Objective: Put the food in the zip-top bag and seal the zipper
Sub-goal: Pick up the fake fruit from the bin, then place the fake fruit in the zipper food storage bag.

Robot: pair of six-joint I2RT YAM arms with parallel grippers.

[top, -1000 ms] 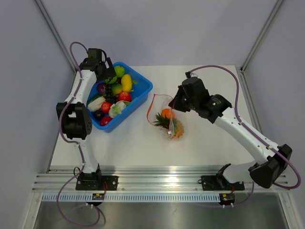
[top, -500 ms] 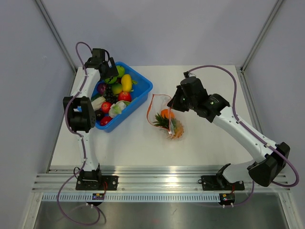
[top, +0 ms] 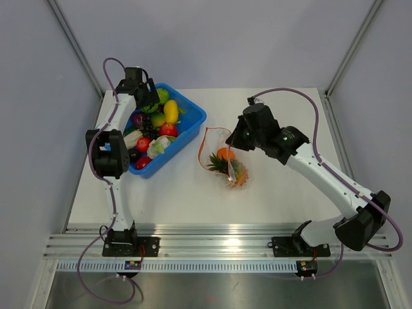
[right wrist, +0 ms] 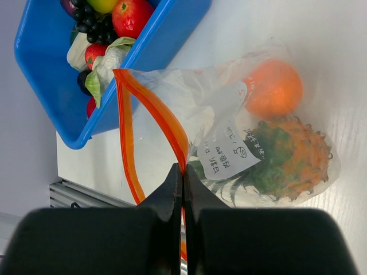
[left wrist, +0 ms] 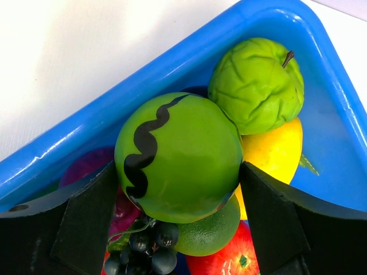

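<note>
a white surface (top: pixel 174 199) with two robot arms rising from its near edge. near the middle lies a clear bag (right wrist: pixel 189 97), just right of a blue bin (right wrist: pixel 166 28) and not touching it. inside the bag, at its closed end, sit an orange (right wrist: pixel 273 89) and a pineapple (right wrist: pixel 287 157), side by side, with a white label (right wrist: pixel 226 152) partly over the pineapple. the bag's mouth gapes open on the side facing the bin, and the orange-red zipper (right wrist: pixel 152 106) rims it in a wide loop. the right end effector (right wrist: pixel 183 172) comes in from the right with its fingers pressed together, pinching one run of the zipper.

farther back and to the left, the bin stands at an angle, heaped with toy food. the left end effector (left wrist: pixel 178 172) reaches down into its far corner, fingers spread wide around a round green striped melon (left wrist: pixel 189 154), one pad against each side of it. the melon rests on the pile. just beyond it is a wrinkled green apple (left wrist: pixel 255 86), touching a yellow mango (left wrist: pixel 272 152). below the melon show dark grapes (left wrist: pixel 143 249), a red apple (left wrist: pixel 229 260) and a purple piece (left wrist: pixel 86 166).
</note>
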